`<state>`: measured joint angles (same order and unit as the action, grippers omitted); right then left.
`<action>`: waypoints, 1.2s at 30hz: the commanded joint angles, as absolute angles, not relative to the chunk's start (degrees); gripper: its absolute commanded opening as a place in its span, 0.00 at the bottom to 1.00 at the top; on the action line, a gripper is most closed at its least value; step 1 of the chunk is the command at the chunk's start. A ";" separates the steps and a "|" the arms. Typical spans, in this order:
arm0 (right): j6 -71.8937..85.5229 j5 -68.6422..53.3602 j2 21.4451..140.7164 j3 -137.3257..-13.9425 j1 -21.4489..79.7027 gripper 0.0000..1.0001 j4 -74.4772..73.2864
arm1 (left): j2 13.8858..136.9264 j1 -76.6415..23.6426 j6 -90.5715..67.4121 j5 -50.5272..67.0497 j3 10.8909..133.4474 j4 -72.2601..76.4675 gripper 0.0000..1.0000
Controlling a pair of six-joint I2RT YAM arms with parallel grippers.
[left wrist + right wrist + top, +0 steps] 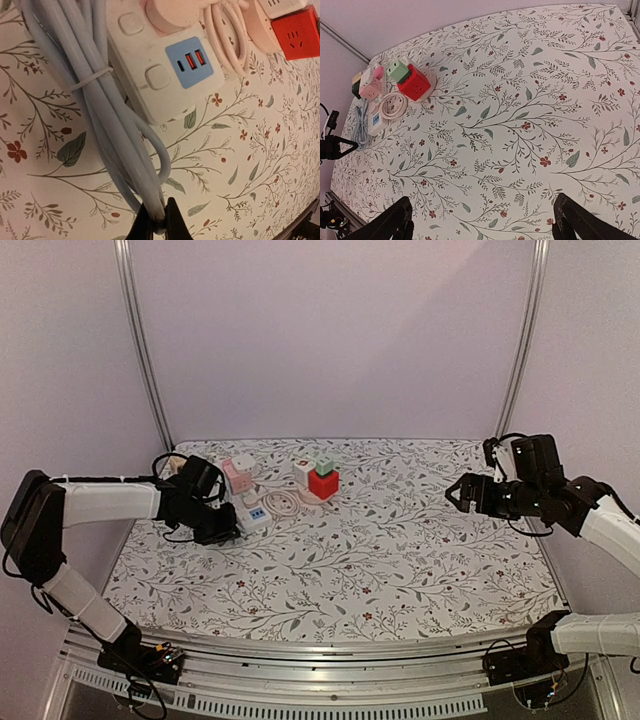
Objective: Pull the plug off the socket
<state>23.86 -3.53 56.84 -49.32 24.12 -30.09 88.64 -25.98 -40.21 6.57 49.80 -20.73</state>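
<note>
A white power strip (165, 75) with a blue USB panel lies at the table's left back, also seen from above as the strip (253, 514). A pink plug (172, 14) sits in its far end, with a pink cord coiled (225, 37) beside it. The strip's grey cable bundle (95, 95), tied with a zip tie, runs along its left side. My left gripper (159, 222) is shut on the near loop of that bundle, low over the cloth, and appears from above as the left gripper (222, 527). My right gripper (485, 230) hangs open and empty, high at the right (458, 493).
A red cube socket (323, 483) with a green and white adapter (324, 465) stands right of the strip. A pink cube socket (238, 478) sits behind it. The floral cloth (400, 550) covers the table, with walls and metal posts behind.
</note>
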 commanded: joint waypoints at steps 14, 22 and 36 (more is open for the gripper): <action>30.72 7.43 55.67 -51.36 37.44 0.93 -33.32 | 73.67 -48.76 -45.35 1.85 39.47 -19.29 0.00; 32.75 10.16 55.53 -51.67 41.80 0.93 -33.45 | 76.33 -64.39 -50.05 -9.39 42.17 -15.66 0.00; 34.68 13.27 51.10 -50.91 45.17 0.92 -37.60 | 98.23 -79.00 -49.57 -11.37 61.59 -11.64 0.00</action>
